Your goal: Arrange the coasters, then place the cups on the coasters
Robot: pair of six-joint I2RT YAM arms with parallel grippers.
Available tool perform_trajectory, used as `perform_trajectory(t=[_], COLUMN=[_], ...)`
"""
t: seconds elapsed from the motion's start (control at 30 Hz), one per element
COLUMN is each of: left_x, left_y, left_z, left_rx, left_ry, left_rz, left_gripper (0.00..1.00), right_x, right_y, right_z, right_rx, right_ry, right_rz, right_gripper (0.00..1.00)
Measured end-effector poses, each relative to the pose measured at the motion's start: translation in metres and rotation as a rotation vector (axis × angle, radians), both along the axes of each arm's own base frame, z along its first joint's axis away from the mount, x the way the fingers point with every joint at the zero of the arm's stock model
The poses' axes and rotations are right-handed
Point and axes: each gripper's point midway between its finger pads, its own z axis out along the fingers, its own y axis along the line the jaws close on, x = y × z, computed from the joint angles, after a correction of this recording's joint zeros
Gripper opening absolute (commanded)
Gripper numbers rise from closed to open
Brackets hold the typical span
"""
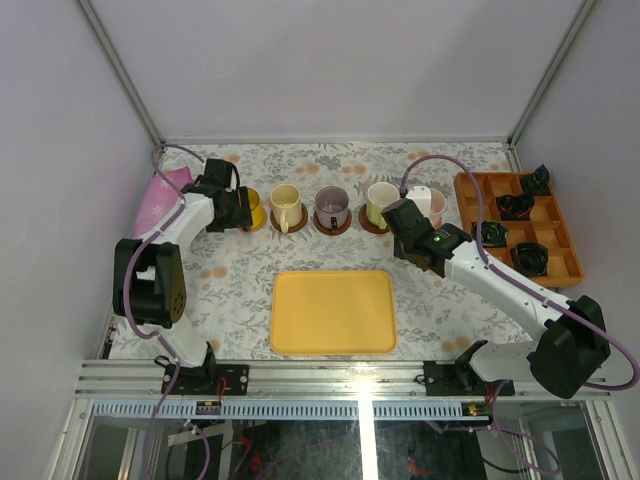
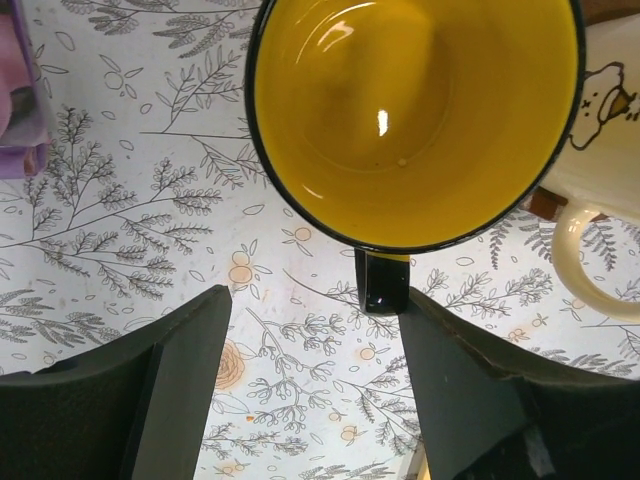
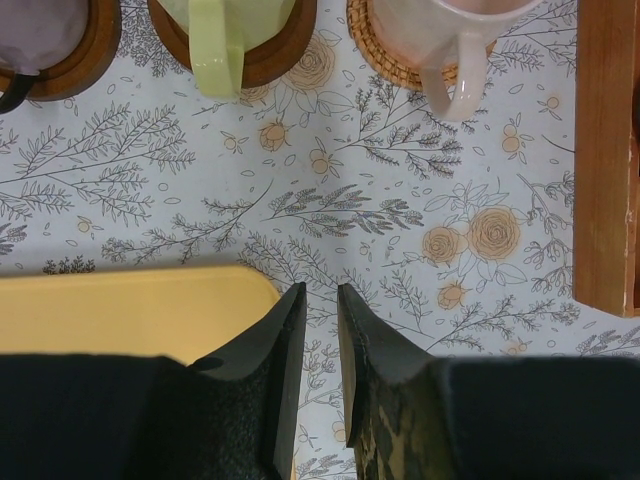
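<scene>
Five cups stand in a row at the back, each on a coaster: yellow (image 1: 254, 208), cream (image 1: 285, 206), purple-grey (image 1: 332, 207), pale green (image 1: 381, 203) and pink (image 1: 426, 203). My left gripper (image 2: 315, 295) is open just in front of the yellow cup (image 2: 415, 110). The cup's black handle (image 2: 383, 280) lies against the right fingertip and is not clamped. The yellow cup's coaster is hidden in this view. My right gripper (image 3: 320, 290) hovers in front of the green cup (image 3: 218, 50) and pink cup (image 3: 455, 40), its fingers a narrow gap apart and empty.
A yellow tray (image 1: 333, 312) lies front centre; its corner (image 3: 120, 310) is beside the right gripper. An orange compartment box (image 1: 470, 185) with black objects stands at the right. A pink cloth (image 1: 160, 195) lies at the far left. The cream cup (image 2: 610, 120) is close beside the yellow one.
</scene>
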Motion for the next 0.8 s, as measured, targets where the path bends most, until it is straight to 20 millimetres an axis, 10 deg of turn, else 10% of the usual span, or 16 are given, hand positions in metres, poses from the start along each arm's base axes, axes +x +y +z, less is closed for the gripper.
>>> perform_trajectory(t=[0.67,0.8], left_x=[-0.004,-0.008], left_y=[0.002,-0.001], left_z=[0.013,0.04], left_rx=[0.003,-0.021], left_ry=[-0.023,-0.076], left_rz=[0.016,0.014], left_gripper=[0.78,1.0], right_x=[-0.001,0.002], right_y=[0.003,-0.004], right_z=[-0.001,0.001], right_rx=[0.012,-0.013], right_ry=[0.008,-0.007], right_rz=[0.01,-0.009], right_gripper=[0.28,0.7])
